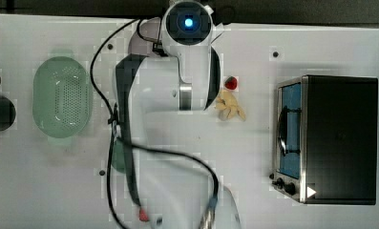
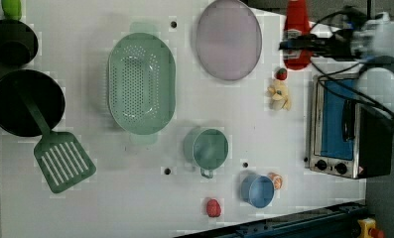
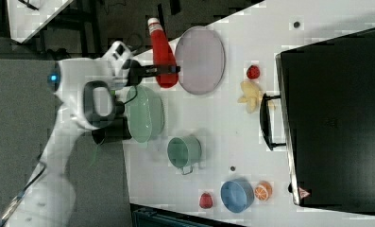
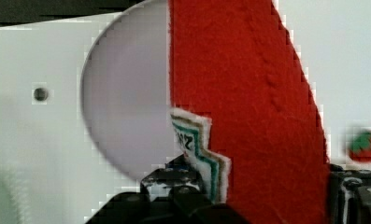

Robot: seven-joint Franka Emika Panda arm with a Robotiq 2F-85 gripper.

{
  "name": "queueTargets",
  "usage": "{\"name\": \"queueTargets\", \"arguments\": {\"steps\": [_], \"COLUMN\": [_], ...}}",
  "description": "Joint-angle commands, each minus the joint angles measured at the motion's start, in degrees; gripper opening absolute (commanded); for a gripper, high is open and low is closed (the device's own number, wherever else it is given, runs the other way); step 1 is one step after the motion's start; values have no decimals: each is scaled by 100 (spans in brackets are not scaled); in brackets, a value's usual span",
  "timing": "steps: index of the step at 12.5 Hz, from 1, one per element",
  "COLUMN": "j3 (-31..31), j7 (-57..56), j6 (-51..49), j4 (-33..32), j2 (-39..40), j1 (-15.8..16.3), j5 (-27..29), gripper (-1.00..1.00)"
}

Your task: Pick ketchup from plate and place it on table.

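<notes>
The tool [image 3: 168,70] is clamped on the ketchup [image 3: 162,54], held in the air beside the plate [image 3: 200,59] at the right view's left, and a loose grip could let it slip onto the surface [image 3: 213,127] and topple.

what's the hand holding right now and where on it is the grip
The hand holds the small red ketchup bottle with a whitish cap, its fingers clamped on either side of the lower body near the label, well below the cap.
</notes>
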Motion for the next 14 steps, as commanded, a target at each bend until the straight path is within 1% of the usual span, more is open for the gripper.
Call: {"name": "queueTargets", "arguments": {"steps": [1,3,4,9,11,14], "j3": [-5,-64,-97,-343,-401,-412], "j7": [713,976,1023,1023,1025,1032], "j6": [-565,-851,-976,-838,-518,667], "j4": [3,-270,-523,-2240,-2794,-3557], "j2": [-529,-955,-1194,-2213,-2314,-2100], "j1": [-116,-172,-201,-278,-289,-289], "j5": [-36,-35,-35,-30,-17,-12], "gripper": [27,26,26,27,27,26]}}
